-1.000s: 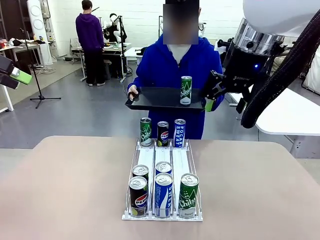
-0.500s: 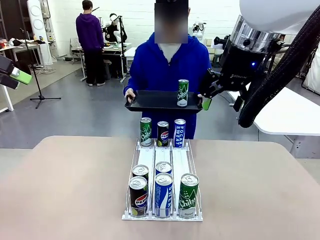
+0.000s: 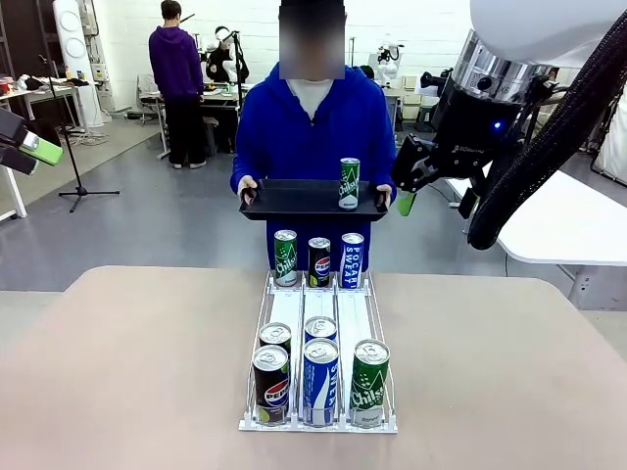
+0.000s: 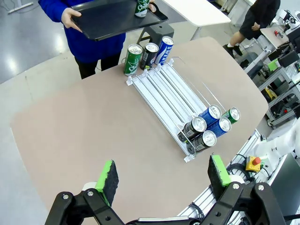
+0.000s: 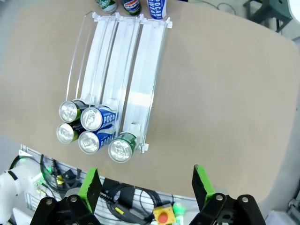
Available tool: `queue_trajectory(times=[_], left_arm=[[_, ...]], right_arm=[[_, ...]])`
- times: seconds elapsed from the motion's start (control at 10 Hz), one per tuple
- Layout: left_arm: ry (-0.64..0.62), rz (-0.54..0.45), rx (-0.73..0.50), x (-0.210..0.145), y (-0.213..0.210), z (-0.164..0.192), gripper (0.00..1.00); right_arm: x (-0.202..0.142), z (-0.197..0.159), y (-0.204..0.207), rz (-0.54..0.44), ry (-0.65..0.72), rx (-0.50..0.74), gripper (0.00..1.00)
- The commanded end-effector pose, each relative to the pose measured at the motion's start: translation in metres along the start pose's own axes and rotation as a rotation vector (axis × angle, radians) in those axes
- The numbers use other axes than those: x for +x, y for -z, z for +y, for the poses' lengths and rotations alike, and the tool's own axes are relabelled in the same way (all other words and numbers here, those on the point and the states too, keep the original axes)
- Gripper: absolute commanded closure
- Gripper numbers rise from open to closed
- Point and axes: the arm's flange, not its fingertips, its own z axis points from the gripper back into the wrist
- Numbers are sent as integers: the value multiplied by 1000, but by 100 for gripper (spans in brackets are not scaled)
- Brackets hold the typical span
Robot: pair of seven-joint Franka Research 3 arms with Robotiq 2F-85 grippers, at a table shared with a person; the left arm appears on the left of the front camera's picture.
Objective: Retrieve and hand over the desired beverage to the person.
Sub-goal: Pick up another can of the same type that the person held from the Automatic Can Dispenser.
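Beyond the rack (image 3: 265, 318), person (image 3: 309, 127) with tray (image 3: 289, 201) and green can (image 3: 349, 183) now farther left; left gripper (image 4: 162, 165) and right gripper (image 5: 146, 172) both agape.

Right wrist view: three cans (image 5: 126, 4), far ahead of the right gripper (image 5: 146, 185), are cut by the top edge. Left wrist view: the green can (image 4: 143, 7) on the tray (image 4: 112, 21), far beyond the left gripper (image 4: 163, 173), is cropped at top. Front view: left gripper cut by the left edge.
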Motion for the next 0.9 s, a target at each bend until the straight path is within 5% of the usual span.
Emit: queue_trajectory(times=[0.0,0.2,0.4,0.8], left_arm=[[9,-5,-16,-1,-2,1,0],[9,-5,-16,-1,-2,1,0],[9,-5,-16,-1,-2,1,0],[9,-5,-16,-1,-2,1,0]], right_arm=[[1,-1,-1,2,-8,0,0],[0,0,0,0,0,0,0],[-33,-41,-46,-94,-107,70,0],[-86,-164,-118,-280,-199,330,0]])
